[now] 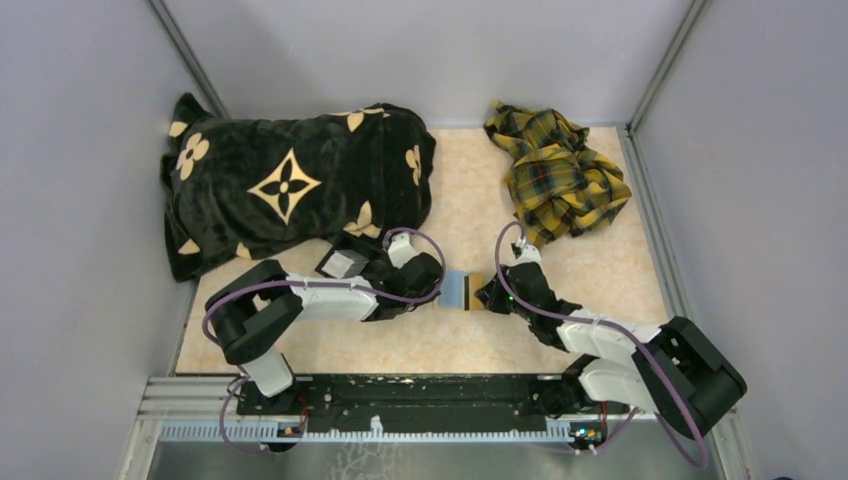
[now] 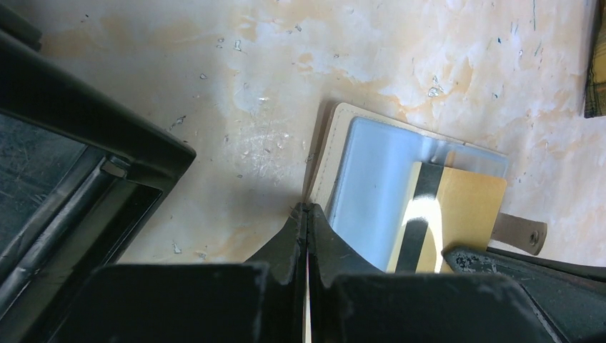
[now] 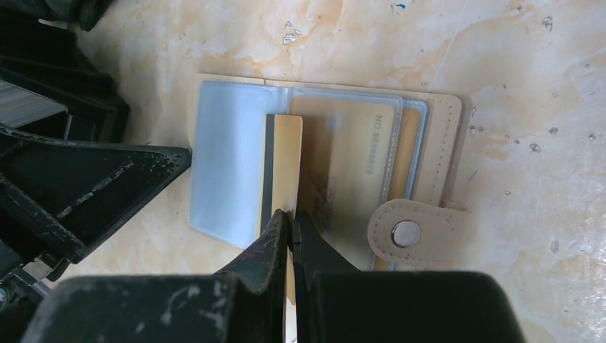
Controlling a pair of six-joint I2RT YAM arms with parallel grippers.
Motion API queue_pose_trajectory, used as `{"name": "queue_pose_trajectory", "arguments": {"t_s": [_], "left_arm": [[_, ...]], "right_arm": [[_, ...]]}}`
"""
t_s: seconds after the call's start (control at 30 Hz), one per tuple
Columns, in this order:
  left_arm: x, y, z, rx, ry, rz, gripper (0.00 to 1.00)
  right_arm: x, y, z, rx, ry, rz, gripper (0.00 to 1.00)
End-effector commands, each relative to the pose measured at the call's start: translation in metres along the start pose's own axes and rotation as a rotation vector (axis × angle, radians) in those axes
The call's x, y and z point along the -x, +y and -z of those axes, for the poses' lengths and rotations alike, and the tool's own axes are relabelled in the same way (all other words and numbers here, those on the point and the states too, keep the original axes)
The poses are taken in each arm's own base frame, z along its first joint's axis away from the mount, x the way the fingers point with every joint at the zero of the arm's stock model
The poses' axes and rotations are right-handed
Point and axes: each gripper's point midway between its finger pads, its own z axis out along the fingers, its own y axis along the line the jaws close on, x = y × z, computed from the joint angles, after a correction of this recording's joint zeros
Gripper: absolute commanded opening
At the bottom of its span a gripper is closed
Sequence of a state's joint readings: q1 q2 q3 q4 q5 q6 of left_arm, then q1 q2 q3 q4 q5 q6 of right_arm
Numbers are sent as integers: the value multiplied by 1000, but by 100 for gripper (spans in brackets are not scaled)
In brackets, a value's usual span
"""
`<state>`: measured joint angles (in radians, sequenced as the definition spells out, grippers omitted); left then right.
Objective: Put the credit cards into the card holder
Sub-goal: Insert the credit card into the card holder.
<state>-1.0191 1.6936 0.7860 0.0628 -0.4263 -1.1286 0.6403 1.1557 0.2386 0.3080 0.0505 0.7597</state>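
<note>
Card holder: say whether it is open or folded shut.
Open. The card holder lies spread flat on the table, clear sleeves facing up, its snap tab unfastened.

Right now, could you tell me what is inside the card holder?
One numbered gold card sits in a clear sleeve; the right gripper's striped card covers part. Deeper layers are hidden.

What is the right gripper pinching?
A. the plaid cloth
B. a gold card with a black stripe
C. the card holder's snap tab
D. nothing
B: the right wrist view shows the right gripper shut on the gold card, its black stripe visible, over the open card holder.
</note>
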Motion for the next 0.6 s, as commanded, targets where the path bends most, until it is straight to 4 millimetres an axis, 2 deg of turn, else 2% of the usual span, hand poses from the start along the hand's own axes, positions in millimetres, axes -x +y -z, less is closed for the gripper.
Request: {"name": "queue_pose_trajectory", "arguments": {"t_s": [0.0, 0.57], "left_arm": [[-35, 38, -3, 110, 121, -77, 0], [-39, 47, -3, 135, 136, -111, 0]], "right_arm": [[-31, -20, 9, -57, 96, 0, 0], [-21, -21, -6, -60, 22, -36, 0]]}}
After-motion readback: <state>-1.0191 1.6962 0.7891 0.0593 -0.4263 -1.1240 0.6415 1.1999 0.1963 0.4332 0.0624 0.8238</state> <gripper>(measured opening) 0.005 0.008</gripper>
